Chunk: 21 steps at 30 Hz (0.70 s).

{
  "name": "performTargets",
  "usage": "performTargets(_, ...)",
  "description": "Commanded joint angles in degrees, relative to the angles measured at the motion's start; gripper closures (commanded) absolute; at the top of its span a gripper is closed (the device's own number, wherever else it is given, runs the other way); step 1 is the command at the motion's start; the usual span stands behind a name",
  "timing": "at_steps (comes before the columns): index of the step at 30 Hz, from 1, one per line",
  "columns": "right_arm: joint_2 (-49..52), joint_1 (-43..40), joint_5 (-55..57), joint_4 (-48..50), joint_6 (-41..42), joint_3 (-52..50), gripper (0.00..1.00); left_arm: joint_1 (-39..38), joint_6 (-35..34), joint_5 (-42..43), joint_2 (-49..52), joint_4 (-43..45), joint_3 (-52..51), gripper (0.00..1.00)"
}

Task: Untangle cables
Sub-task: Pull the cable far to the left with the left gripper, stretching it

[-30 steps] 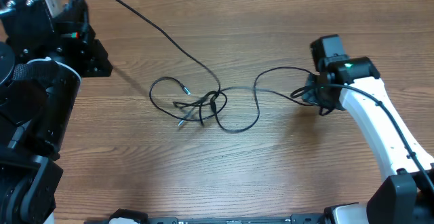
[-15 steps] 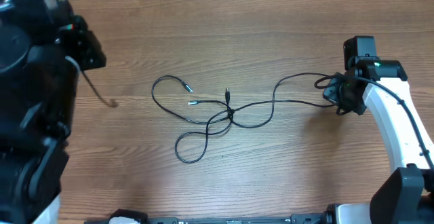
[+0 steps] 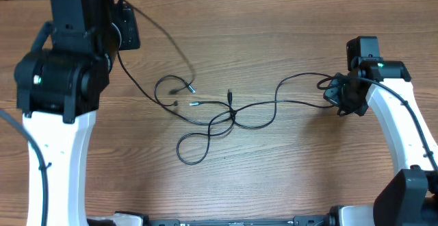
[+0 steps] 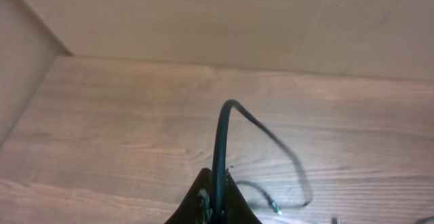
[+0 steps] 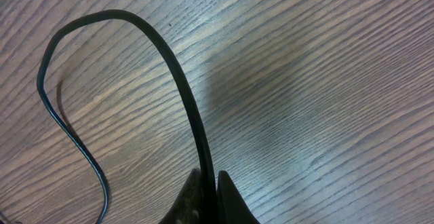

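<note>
Black right gripper (image 5: pixel 203 191) pinched tight on thin black flexible cables (image 5: pixel 184 85); strand runs left from it to crossing knot (image 3: pixel 231 114). Left gripper (image 4: pixel 213 198) likewise clamped on strand, knot farther off, down-right. Tangle's long axis lies gripper to gripper; right arm looks nearer.

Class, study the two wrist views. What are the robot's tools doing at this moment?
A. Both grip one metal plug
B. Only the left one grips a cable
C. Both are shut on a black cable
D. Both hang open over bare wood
C: the left tool and the right tool are each pinched shut on a strand of the cables, which arches up out of the grip.
</note>
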Motion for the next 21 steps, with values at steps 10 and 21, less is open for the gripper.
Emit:
performTargets(10, -0.17, 0.22, -0.15, -0.66, 0.44, -0.37, 0.96, 37.92, -11.85, 3.26, 5.51, -9.97, 0.46, 0.96)
performTargets(21, -0.17, 0.22, -0.15, -0.63, 0.46, -0.37, 0.96, 48.33, -15.23, 11.04, 6.29, -9.42, 0.44, 0.96)
